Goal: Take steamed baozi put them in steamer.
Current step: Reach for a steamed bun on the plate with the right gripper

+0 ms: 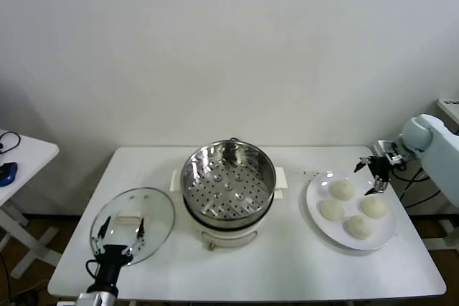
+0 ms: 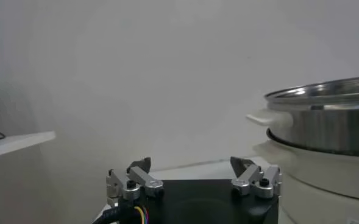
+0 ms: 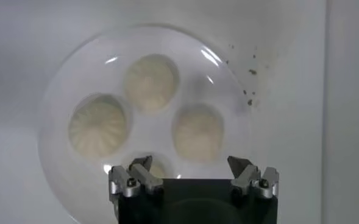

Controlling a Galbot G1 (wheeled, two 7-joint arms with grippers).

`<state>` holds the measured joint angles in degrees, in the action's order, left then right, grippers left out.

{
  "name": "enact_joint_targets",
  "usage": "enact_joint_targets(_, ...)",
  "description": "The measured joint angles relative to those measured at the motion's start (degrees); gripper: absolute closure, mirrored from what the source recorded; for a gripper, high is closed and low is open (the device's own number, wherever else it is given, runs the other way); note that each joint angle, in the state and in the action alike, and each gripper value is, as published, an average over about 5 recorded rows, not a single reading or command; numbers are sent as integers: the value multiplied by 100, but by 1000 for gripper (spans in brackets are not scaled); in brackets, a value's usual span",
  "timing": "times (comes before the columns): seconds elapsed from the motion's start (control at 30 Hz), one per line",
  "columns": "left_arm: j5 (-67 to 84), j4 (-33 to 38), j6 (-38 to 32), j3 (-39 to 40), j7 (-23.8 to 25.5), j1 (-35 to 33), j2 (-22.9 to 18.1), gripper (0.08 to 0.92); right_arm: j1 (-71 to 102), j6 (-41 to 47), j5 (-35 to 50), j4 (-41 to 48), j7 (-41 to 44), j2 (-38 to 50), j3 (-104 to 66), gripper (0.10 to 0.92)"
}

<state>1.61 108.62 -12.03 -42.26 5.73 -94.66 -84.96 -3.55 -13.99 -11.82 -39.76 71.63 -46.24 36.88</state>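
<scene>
Four steamed baozi (image 1: 352,208) — pleats up

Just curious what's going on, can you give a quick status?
Right gripper open above plate. Left gripper open over glass lid. Four baozi on plate, steamer empty. Nothing blocking.

No readable text, label or number anywhere.

A bare lab-like test room: plain white wall (image 1: 229,48), white folding table (image 1: 244,270), loose cables (image 1: 419,195) at the side
</scene>
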Motion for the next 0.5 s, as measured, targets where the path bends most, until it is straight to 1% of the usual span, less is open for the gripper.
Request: enact_joint_targets(0.5, 3, -46, 23, -41, 1, 8, 11, 177, 223, -298, -864, 804, -299, -748, -415, 203)
